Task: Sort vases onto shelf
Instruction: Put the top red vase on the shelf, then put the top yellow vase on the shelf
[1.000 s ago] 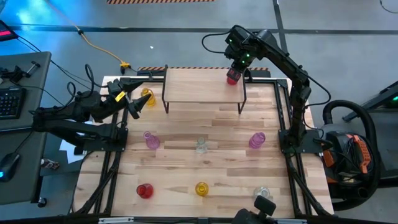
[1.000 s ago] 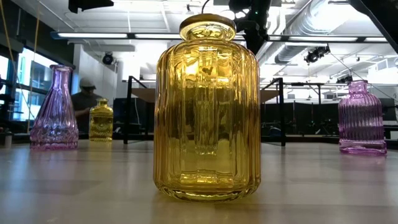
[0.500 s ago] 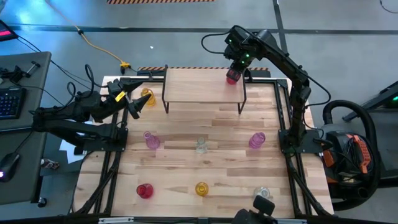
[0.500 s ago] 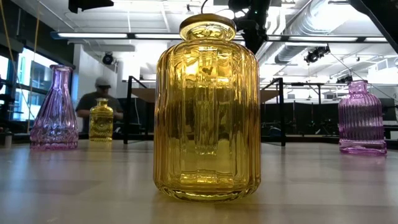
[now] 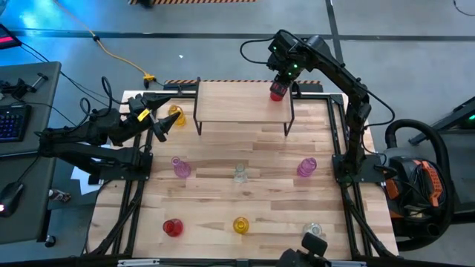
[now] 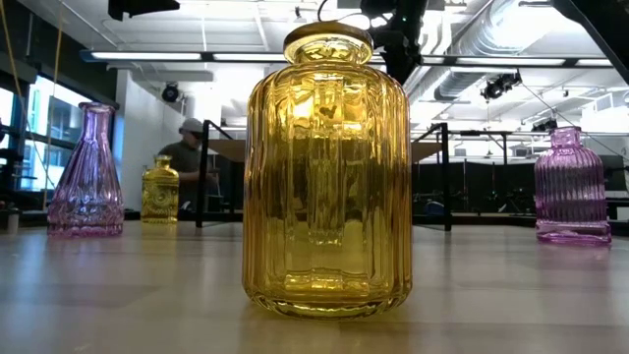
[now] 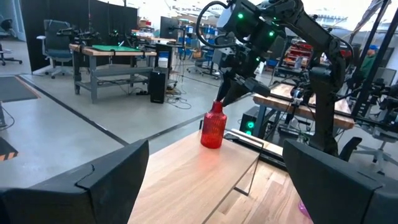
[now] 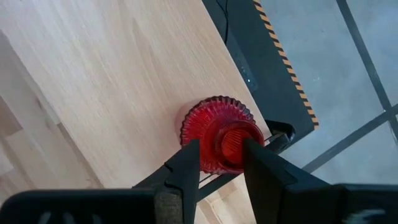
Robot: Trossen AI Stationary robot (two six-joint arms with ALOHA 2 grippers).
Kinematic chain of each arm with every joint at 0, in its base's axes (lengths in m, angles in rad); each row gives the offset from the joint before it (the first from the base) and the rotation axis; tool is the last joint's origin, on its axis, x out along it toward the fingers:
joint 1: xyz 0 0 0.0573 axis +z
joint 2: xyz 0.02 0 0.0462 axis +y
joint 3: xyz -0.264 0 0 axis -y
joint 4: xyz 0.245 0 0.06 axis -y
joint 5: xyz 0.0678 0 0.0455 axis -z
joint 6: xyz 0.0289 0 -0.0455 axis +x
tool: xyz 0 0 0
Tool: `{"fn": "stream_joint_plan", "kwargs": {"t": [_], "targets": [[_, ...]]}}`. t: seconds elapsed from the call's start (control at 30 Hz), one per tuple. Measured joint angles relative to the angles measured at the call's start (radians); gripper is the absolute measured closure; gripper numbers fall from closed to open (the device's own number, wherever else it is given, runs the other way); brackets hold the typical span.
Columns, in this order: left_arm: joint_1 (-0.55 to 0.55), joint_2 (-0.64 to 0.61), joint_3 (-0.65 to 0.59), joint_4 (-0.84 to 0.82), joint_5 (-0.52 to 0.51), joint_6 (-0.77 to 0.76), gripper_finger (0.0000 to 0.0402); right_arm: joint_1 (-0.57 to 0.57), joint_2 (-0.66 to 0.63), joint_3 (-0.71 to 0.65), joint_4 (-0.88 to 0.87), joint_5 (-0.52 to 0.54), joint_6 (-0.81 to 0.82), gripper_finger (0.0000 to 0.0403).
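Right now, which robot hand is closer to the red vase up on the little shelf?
The right. The right gripper sits directly over the red vase on the shelf, fingers either side of its neck. The left gripper waits beyond the shelf's other end.

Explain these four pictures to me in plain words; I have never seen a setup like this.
Two dark robot arms work at a wooden table. One picture looks straight down from above, one looks level across the tabletop, and one comes from a camera on each arm's wrist.

On the table stands a small raised shelf. The right claw is over a red vase standing at the shelf's far right corner, its fingers on either side of the neck; whether they grip it is unclear. The left claw waits open at the table's left edge, beside a yellow vase.

More vases stand on the table: two pink, two clear, another red and another yellow, which fills the level picture. A person shows in the room behind.
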Motion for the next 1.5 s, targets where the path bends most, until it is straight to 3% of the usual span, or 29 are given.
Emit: {"fn": "stream_joint_plan", "kwargs": {"t": [0.27,0.9,1.5], "targets": [[0.0,0.0,0.0,0.0,0.0,0.0,0.0039,0.0,0.0,0.004,0.001,0.087,0.002,0.0304],[0.0,0.0,0.0,0.004,0.0,-0.001,0.0039,0.045,-0.011,0.048,0.006,0.049,0.012,0.0304],[0.001,0.035,-0.001,0.126,-0.005,0.052,0.0039,0.151,-0.125,0.048,0.007,0.049,0.243,0.0304]]}}
